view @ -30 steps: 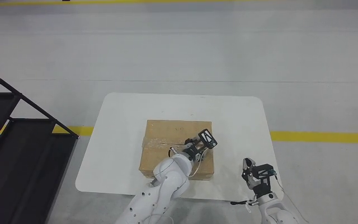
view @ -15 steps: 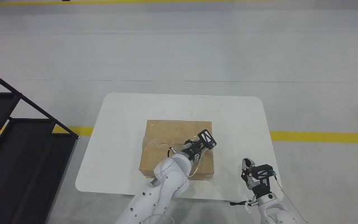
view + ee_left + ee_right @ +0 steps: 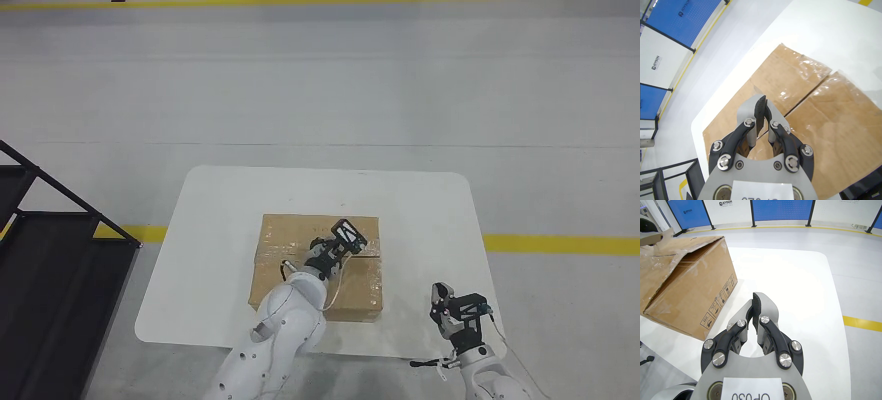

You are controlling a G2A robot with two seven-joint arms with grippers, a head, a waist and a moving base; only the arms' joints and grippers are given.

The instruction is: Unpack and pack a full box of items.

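The cardboard box sits mid-table, with clear tape on top and black handling pictograms on its side. The left gripper, clenched on a piece of clear tape, has shifted from the box's right part toward its centre seam. The right gripper, also clenched but empty, hangs just right of the box.

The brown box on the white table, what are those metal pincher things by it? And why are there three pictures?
Those belong to a robot with two arms. One picture looks down from above the arms; the other two come from a camera on each wrist. A taped cardboard box stands on the white table, one top flap lifted a little. The left arm holds its jaws shut over the box top. The right arm hangs beside the box, jaws shut, holding nothing.
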